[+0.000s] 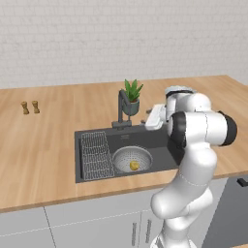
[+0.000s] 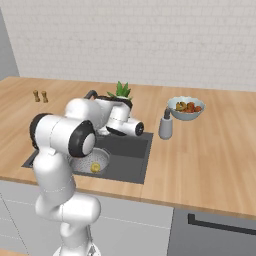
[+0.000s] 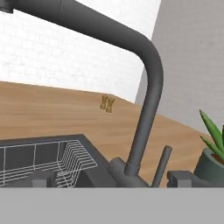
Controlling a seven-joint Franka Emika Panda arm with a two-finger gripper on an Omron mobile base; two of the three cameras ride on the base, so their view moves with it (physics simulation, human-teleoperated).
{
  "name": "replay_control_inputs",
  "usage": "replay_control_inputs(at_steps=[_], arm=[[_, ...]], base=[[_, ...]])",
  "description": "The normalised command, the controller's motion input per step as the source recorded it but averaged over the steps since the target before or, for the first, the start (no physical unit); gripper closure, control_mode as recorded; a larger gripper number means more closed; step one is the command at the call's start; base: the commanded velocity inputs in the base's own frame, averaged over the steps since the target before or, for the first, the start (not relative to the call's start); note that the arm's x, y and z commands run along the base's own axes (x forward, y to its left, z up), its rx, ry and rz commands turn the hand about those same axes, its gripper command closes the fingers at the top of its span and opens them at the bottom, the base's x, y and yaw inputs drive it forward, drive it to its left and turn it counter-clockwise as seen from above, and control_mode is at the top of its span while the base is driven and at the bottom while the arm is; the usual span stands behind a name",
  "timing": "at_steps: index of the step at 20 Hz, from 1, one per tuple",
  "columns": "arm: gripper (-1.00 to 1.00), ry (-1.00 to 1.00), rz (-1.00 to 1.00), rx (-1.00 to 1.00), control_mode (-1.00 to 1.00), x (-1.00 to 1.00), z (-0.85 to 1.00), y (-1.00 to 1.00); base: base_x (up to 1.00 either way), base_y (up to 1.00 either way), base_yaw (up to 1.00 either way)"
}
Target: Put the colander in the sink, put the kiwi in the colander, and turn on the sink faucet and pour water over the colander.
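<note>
**Colander and kiwi are in, arm's gone for the tap**

So the round grey perforated metal colander [image 1: 131, 159] is sitting on the floor of the big rectangular dark grey sink [image 1: 160, 140] set into the wooden countertop [image 1: 43, 145], just right of the wire grid rack [image 1: 96, 154]. The small yellowish-olive kiwi [image 1: 134, 165] is inside it, toward the near side. Looks to me like the first two steps are done and only the water is left.

That would explain the arm's pose – the white wrist is stretched out over the far right part of the basin, aimed left at the dark grey angular faucet [image 3: 131, 65]. In the hand view the spout post is right up close and a thin lever [image 3: 161, 164] sticks up just to its right, so I'd guess that's the target.

Hard-to-see stuff: the gripper [image 3: 109, 179] shows just two dark tips poking up on either side of the faucet base – apart from each other and nothing between them that I can see, so I'd call it open. The spout's outlet is cut off at the top corner. The green potted plant [image 1: 131, 97] behind the faucet is clipped at the right edge of the hand view
</note>
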Motion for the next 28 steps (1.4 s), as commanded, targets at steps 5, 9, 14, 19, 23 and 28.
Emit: replay_control_inputs(at_steps=[5,9,14,19,23,28], arm=[[-1.0,0.0,0.04,0.12,-1.0,0.51,0.0,0.02],[-1.0,0.0,0.04,0.05,-1.0,0.44,0.0,0.19],[-1.0,0.0,0.05,0.02,-1.0,0.37,0.0,0.17],[-1.0,0.0,0.01,0.0,-1.0,0.29,-0.05,0.21],[-1.0,0.0,0.0,0.0,-1.0,0.24,-0.23,0.15],[-1.0,0.0,0.0,0.0,-1.0,0.36,-0.25,0.15]], base=[[0.0,0.0,0.0],[0.0,0.0,0.0],[0.0,0.0,0.0],[0.0,0.0,0.0],[0.0,0.0,0.0],[0.0,0.0,0.0]])
